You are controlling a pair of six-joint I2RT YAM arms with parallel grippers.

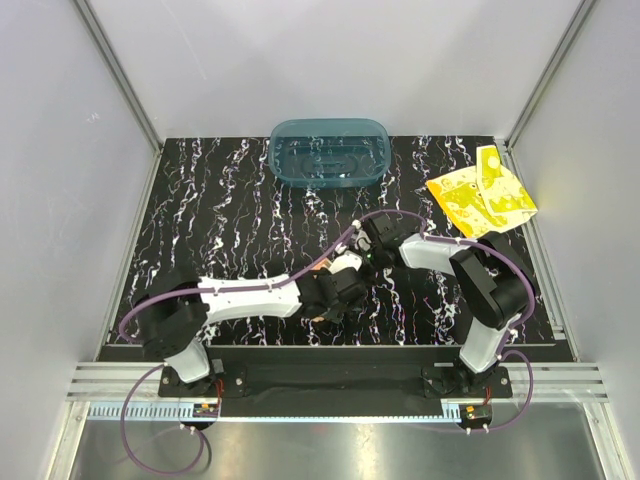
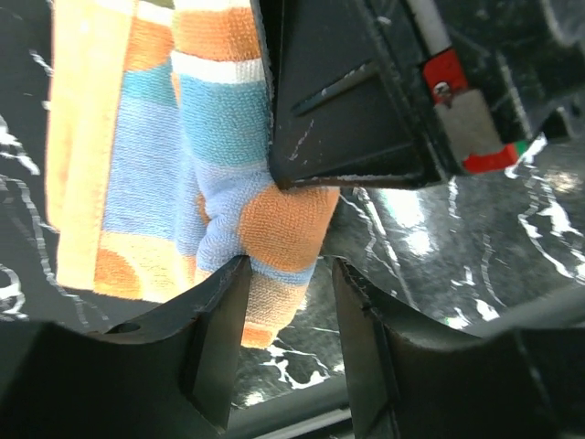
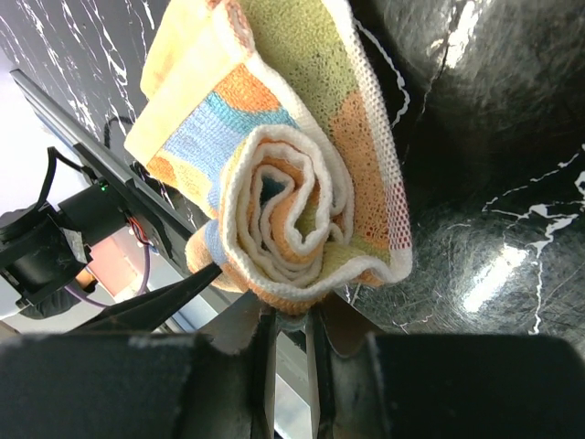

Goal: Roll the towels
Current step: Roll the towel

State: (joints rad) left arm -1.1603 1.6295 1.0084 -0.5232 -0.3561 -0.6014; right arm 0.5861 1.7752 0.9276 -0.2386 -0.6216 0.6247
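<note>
1. Fingers of the right gripper [image 3: 291, 320] are closing almost together on the bottom edge of the dotted towel [image 3: 292, 183], pinching its outermost layer.
2. The left gripper [image 2: 289, 265] is standing with its jaws apart, straddling a lower corner of the same towel. One finger is touching the cloth and the other seems to be sitting just clear of it. I judge it to be bracketing the cloth, not squeezing it.
3. The dotted towel is hanging between the two grippers over the near middle of the table [image 1: 220, 200]. It is mostly wound: the right wrist view is showing its spiral end-on, with a flat flap running up behind the coil.
4. The long axis of the roll appears to be pointing along the right fingers, away from that wrist. The left gripper is meeting it from the opposite side. Winding in the flap would probably depend on turning the cloth around that axis while the right pinch is anchoring the end.
5. The yellow towel [image 1: 480, 198] is lying flat and unrolled at the far right of the table, well apart from both grippers and nearer the right arm. The teal tub [image 1: 328, 152] is sitting at the far middle.
6. From above, the arms are covering nearly all of the dotted towel. I cannot tell whether the roll is touching the table. The frame edge is cutting off the flap, so how much cloth is unwound is unclear.
</note>
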